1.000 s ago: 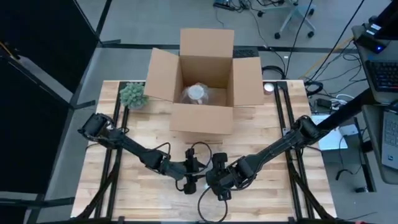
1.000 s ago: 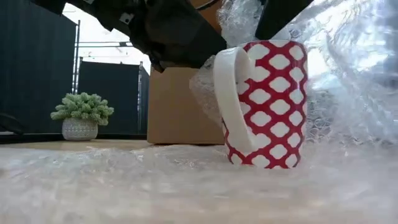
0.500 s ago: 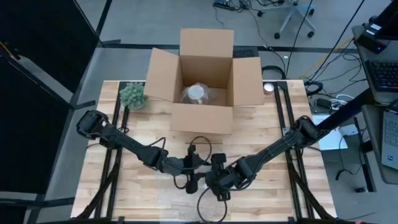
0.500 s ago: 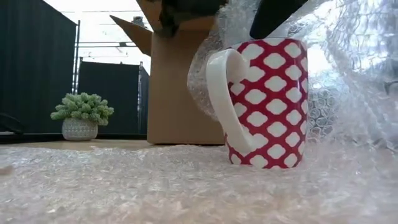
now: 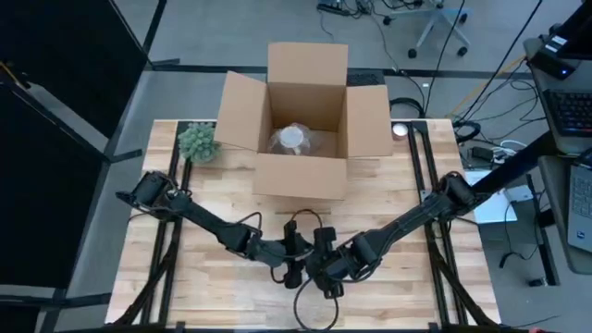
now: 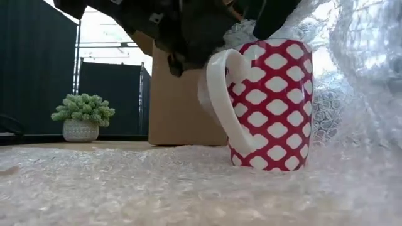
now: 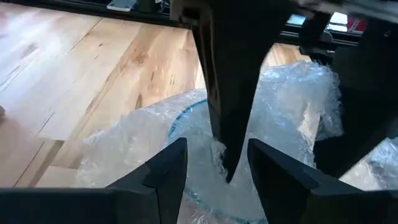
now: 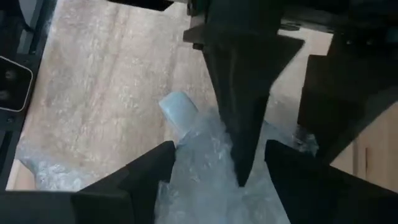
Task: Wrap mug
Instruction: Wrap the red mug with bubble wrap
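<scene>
High view: left gripper [image 5: 294, 265] and right gripper [image 5: 319, 268] meet in front of the cardboard box [image 5: 305, 120].
Low view: red-white mug [image 6: 267, 103] upright on bubble wrap [image 6: 157, 188], before the box.
Wrist views: each gripper's fingers spread, bubble wrap between.

We read this as a robotics lab or workshop bay. A wooden table [image 5: 203, 268] stands on grey concrete floor [image 5: 213, 37], with black curtain panels [image 5: 55, 83] along one side. Loose cables [image 5: 370, 14] and an office chair base [image 5: 435, 23] lie past its far edge; a keyboard [image 5: 566, 109] sits off the right edge.
</scene>
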{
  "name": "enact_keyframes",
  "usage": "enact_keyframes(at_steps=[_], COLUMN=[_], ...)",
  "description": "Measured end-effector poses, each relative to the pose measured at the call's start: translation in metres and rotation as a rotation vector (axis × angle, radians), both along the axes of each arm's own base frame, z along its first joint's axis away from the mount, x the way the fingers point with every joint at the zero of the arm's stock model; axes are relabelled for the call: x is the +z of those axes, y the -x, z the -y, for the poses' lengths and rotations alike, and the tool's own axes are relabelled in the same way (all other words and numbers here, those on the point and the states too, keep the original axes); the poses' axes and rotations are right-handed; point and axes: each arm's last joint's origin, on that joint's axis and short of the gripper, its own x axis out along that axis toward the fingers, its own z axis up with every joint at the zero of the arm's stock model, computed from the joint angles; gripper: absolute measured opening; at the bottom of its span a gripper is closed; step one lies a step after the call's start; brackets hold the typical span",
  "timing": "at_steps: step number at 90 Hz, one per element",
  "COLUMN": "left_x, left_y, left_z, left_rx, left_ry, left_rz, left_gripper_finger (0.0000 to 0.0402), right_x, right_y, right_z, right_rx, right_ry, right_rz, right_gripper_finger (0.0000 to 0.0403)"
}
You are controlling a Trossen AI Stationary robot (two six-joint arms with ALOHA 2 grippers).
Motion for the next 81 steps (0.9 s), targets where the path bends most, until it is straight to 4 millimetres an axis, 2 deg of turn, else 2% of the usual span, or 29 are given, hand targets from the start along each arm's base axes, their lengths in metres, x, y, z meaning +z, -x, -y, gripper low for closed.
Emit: enact_keyframes(at_steps=[19, 32, 48, 81], left_x=[0.002, 0.002, 0.002, 0.002], left_y=[0.0, 0.001, 0.0, 0.0], left_z=[0.0, 0.0, 0.0, 0.0], left_rx=[-0.001, 0.0, -0.001, -0.007], left_ry=[0.002, 0.006, 0.013, 0.01], left_rz=[0.007, 0.007, 0.016, 0.015], left_gripper_finger=[0.0161, 0.0161, 0.0161, 0.0161], right_x=[0.032, 0.041, 0.017, -0.019], right_y=[0.018, 0.025, 0.025, 0.01], right_z=[0.005, -0.007, -0.02, -0.021], right_rx=[-0.032, -0.006, -0.011, -0.004], right_ry=[-0.084, -0.146, -0.036, 0.08], right_rz=[0.028, 0.062, 0.015, -0.056], right_gripper_finger=[0.0242, 0.0242, 0.0242, 0.0242])
